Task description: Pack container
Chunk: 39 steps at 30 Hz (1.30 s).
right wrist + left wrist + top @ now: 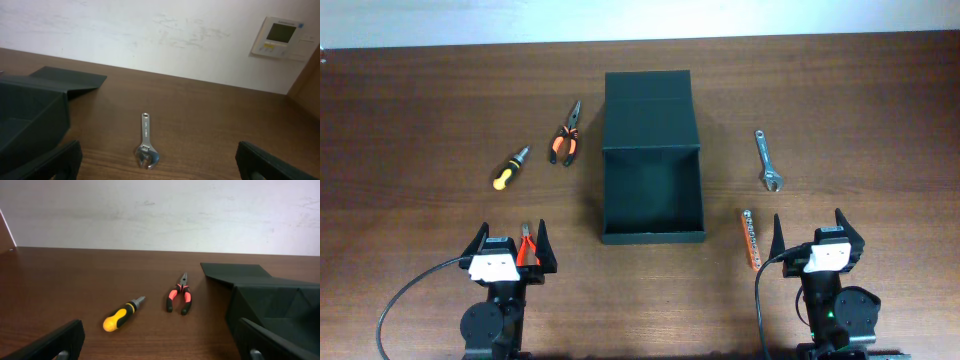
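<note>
Near edge: left end effector point(512, 229), right one point(808, 217), agape.

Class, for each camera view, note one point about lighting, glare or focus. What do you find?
Overhead: even, soft light, hardly any shadows; the dark container shows little inside detail. Left wrist: screwdriver and pliers sharp, the left tool close to the lens blurred. Right wrist: the wrench catches bright glints; the right tool is out of focus.
</note>
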Available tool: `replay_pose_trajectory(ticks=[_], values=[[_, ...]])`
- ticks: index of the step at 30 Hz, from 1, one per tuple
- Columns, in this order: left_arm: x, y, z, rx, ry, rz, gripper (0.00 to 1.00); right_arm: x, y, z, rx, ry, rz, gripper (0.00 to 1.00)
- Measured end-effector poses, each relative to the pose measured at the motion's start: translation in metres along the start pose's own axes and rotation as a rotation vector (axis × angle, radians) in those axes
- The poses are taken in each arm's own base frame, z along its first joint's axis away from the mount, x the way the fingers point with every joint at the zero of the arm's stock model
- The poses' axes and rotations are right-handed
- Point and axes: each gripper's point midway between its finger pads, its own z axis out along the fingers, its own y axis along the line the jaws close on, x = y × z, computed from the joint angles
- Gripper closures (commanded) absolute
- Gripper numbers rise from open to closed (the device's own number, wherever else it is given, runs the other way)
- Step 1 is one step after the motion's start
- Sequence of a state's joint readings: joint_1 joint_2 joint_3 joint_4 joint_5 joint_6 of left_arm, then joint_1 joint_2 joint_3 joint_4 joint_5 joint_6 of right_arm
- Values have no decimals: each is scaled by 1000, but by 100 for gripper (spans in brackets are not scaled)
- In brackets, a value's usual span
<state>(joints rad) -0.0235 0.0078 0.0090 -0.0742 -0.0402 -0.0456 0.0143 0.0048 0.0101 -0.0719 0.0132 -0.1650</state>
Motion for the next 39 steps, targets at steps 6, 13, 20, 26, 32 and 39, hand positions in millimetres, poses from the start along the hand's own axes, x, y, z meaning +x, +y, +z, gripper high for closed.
replay_pose_trajectory(ticks=[6, 13, 20, 26, 32, 39], values=[[0, 0, 0, 0, 0, 0, 1, 0, 0, 0, 0, 0, 0, 1], [0, 0, 0, 0, 0, 0, 1, 0, 0, 0, 0, 0, 1, 1], [-1, 1, 0, -5, -3, 0, 1, 0, 0, 0, 0, 0, 0, 1], [-1, -2, 0, 10, -3, 0, 1, 0, 0, 0, 0, 0, 0, 1], [-2, -22, -1, 130, -5, -3, 1, 0, 0, 0, 0, 0, 0, 1], [0, -33, -5, 194, 33, -84, 1, -1, 3, 0, -18, -3, 0, 1]])
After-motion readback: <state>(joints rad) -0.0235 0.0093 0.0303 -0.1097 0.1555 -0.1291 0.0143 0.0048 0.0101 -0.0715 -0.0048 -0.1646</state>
